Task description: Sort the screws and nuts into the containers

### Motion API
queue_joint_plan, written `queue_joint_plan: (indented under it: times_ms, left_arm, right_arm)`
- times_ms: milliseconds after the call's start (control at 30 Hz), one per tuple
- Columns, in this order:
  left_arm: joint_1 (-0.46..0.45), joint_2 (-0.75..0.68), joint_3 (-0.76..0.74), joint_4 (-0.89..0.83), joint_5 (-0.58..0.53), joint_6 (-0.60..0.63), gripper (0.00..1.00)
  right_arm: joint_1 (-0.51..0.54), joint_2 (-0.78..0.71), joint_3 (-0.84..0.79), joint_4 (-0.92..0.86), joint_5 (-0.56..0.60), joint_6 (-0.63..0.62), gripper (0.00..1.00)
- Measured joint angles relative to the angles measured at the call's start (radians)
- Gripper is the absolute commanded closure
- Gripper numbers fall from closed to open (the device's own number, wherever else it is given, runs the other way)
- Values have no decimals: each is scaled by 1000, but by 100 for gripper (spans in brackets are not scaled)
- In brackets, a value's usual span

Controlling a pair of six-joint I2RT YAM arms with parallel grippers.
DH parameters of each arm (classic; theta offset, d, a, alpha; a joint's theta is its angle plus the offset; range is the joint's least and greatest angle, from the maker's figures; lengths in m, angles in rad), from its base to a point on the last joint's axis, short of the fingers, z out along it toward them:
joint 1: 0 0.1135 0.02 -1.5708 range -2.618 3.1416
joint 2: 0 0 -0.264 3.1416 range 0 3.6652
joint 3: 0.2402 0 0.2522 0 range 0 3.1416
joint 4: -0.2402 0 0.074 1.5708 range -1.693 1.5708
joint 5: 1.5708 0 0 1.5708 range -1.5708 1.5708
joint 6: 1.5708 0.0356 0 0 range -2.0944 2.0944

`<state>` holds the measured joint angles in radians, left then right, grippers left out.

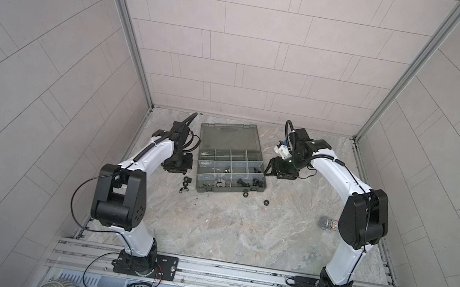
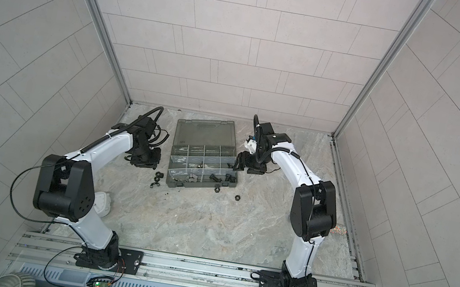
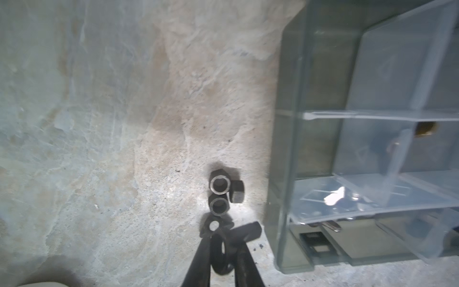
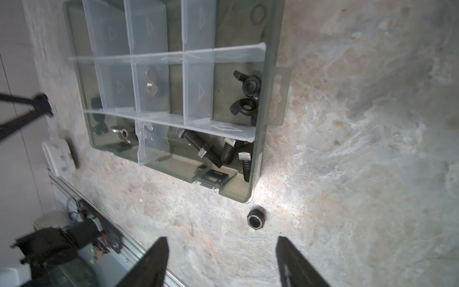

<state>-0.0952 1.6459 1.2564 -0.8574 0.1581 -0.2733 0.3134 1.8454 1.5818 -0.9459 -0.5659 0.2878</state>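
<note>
Right wrist view showed the sorting well under way. Inside the open case (image 4: 272, 29), several screws (image 4: 228, 151) lay together in the corner compartment nearest the camera. Two black wing nuts (image 4: 248, 84) sat in the compartment beside it, across a pale divider, and a silvery wing nut (image 4: 124, 135) rested further along the screws' row. Another compartment held a few small pieces too blurred to name, and several looked empty. The right pincer (image 4: 222, 248) hung wide and empty over the surface (image 4: 360, 149), off that same corner of the case. One loose hex nut (image 4: 255, 220) lay on the stone ahead of its fingertips, just outside the case wall. In the left wrist view, the left pincer (image 3: 222, 244) stood narrow, its fingers seeming to pinch a black nut (image 3: 216, 261) held on edge. Whether that nut was clear of the surface could not be told. Just beyond it lay a cluster of nuts (image 3: 219, 196), mostly hex nuts with what looked like a wing nut, close to the case but outside it. No loose screw could be made out anywhere on the surface. By my reckoning the screws were finished and the nuts were mostly done. What was left was the pinched nut, the cluster beside it and the hex nut off the corner with another near it.
</note>
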Motion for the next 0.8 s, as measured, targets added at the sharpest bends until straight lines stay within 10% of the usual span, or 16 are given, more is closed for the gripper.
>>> queue_joint_plan:
  times_ms: [167, 800]
  left_arm:
    - [-112, 14, 110, -31, -1, -23, 83]
    - [-408, 456, 685, -69, 53, -50, 83]
  right_arm:
    - [-2, -29, -31, 4, -2, 0, 1]
    - [-101, -257, -152, 16, -38, 5, 1]
